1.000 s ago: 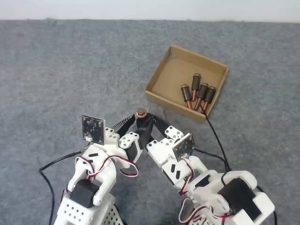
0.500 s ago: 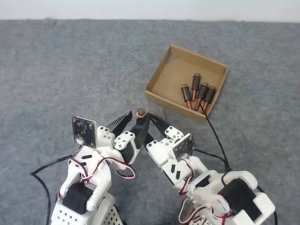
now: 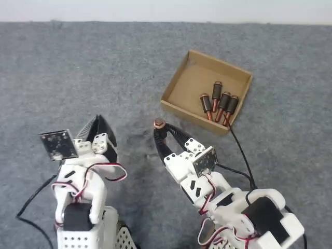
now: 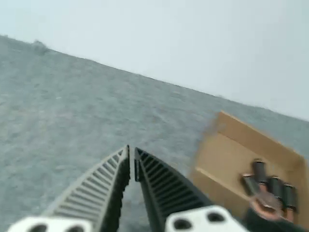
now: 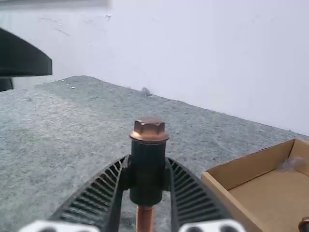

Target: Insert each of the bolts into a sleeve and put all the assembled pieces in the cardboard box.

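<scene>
Right gripper (image 3: 160,133) clamped on the sleeve (image 5: 147,169), bolt (image 5: 148,129) seated, just outside the near wall of the cardboard box (image 3: 191,118). Left gripper (image 4: 131,162) closed, empty. Best practice: clear the wall, then release beside the four finished pieces (image 3: 219,104).

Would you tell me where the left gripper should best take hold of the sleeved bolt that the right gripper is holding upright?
Probably by the copper hex head, coming from above: the right gripper clamps the black sleeve on both sides, while the head stands clear on top of the upright piece.
</scene>
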### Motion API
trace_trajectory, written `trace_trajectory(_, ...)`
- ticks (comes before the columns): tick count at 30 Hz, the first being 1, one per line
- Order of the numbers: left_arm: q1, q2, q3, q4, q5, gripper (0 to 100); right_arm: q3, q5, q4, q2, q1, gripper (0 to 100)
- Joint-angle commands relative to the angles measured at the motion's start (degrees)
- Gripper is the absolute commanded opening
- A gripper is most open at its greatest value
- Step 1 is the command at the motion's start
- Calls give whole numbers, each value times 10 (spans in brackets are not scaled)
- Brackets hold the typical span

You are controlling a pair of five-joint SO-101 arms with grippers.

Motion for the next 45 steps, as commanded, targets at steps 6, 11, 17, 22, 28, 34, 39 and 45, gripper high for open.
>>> trace_trajectory(6, -84, -12, 111, -16, -101, 11, 10, 7, -3, -8, 10, 38)
trace_trajectory(11, -110, -11, 124, 46, -127, 11, 10, 7, 0, -6, 10, 38)
trace_trajectory(17, -108, -11, 124, 87, -176, 11, 10, 7, -3, -5, 25, 38)
trace_trajectory(22, -108, -11, 124, 103, -178, 11, -6, 6, -3, -4, 79, 38)
trace_trajectory(28, -108, -11, 124, 106, -178, 11, -71, 7, 1, -3, 158, 38)
trace_trajectory(34, -111, -11, 124, 106, -178, 11, -137, 7, 5, -2, 224, 38)
trace_trajectory(39, -111, -11, 124, 106, -178, 11, -232, 5, 128, -2, 259, 38)
trace_trajectory(45, -111, -11, 124, 106, -178, 11, -331, 4, 283, -2, 282, 38)
